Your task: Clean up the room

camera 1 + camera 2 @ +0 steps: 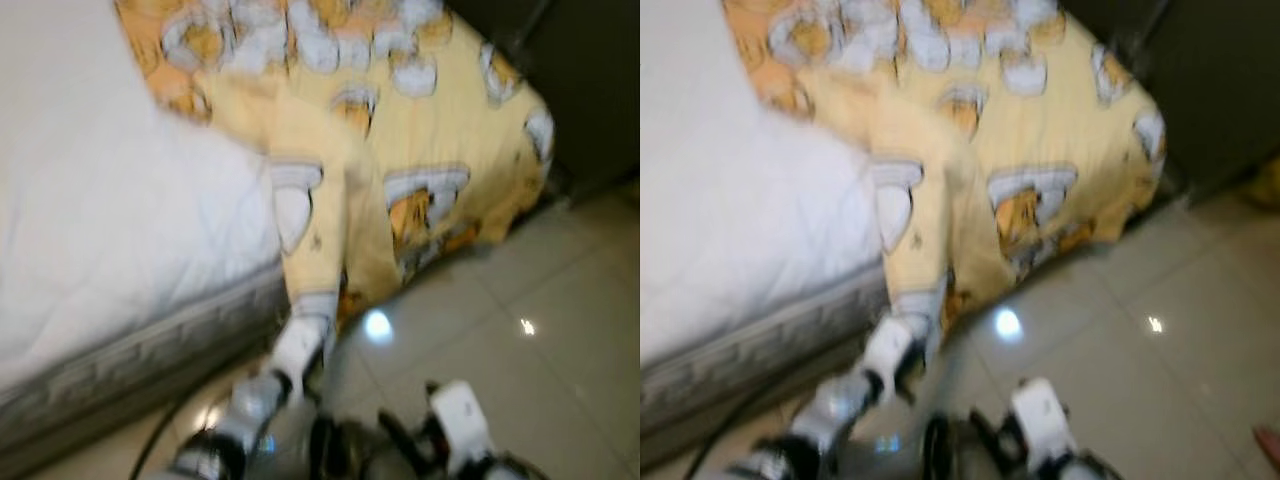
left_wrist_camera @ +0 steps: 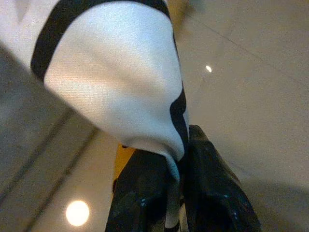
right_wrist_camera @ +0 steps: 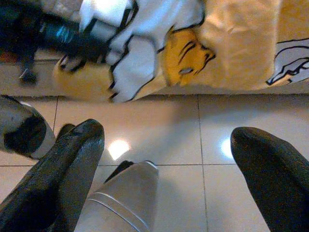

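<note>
A yellow cartoon-print fabric blanket (image 1: 400,150) lies across the far end of the white quilted mattress (image 1: 110,230) and spills over its edge toward the glossy beige tiled floor (image 1: 540,340), from about twelve o'clock down to the centre of the head views. The left gripper (image 2: 176,166) reaches up from seven o'clock to the blanket's hanging corner, its two black fingers (image 2: 212,193) pressed together and pinching a fold of white, black-outlined cloth. The right gripper (image 3: 169,159) hovers low at about five o'clock, above the tiles and just short of the draped hem, its fingers (image 3: 67,164) spread wide with nothing between them. No containers can be made out; the head views are blurred.
</note>
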Tool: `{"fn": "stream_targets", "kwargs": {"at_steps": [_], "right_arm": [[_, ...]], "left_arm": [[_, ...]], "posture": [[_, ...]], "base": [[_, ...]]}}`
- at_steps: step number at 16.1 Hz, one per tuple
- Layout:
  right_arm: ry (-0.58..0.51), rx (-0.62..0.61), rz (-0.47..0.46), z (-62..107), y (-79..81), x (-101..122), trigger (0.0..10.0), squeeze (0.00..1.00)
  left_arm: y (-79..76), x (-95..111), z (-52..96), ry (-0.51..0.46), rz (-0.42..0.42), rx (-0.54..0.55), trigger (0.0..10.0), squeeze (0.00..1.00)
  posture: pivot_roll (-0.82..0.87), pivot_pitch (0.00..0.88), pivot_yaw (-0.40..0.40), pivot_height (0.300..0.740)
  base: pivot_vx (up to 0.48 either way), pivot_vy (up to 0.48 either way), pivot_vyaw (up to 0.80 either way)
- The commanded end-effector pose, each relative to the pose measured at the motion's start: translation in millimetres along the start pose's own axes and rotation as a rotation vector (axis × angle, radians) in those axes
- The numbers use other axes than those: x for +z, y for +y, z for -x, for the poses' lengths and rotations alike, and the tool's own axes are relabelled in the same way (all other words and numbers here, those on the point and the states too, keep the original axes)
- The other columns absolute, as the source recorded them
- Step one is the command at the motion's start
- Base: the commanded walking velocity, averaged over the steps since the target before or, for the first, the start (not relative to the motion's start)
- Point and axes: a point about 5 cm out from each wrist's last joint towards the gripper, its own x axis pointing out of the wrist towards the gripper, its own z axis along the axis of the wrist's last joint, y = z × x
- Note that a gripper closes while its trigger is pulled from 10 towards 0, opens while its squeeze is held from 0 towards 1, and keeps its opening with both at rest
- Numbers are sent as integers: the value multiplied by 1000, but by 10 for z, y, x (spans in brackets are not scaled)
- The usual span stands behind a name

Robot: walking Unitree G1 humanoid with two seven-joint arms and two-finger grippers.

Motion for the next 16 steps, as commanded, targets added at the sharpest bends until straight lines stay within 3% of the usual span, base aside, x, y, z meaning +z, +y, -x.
{"fn": "stream_targets", "kwargs": {"at_steps": [1, 2, 4, 6, 13, 16], "right_arm": [[32, 7, -21, 35, 21, -76, 10000, 0], [38, 28, 10, 36, 31, -81, 10000, 0], [27, 71, 32, 20, 90, -43, 10000, 0], [12, 51, 16, 10, 42, 1, 10000, 0], [25, 59, 19, 10, 32, -28, 10000, 0], [26, 55, -7, 0, 23, -25, 10000, 0]], "left_arm": [[-161, -14, -16, 0, -54, -105, 10000, 0], [-355, -38, -27, -5, 13, -213, 10000, 0], [-827, -147, 31, -9, 11, -463, 10000, 0], [-964, -188, 63, -12, -33, -517, 10000, 0], [-793, -223, 81, -7, -30, -438, 10000, 0], [-822, -213, 75, -17, -71, -413, 10000, 0]], "posture": [[-138, 231, -161, 740], [-128, 235, -164, 740], [-138, 233, -160, 740], [-143, 229, -161, 740], [-128, 231, -163, 740], [-127, 229, -164, 740]], "base": [[0, 0, 0], [0, 0, 0], [0, 0, 0], [0, 0, 0], [0, 0, 0], [-419, -81, 0]]}}
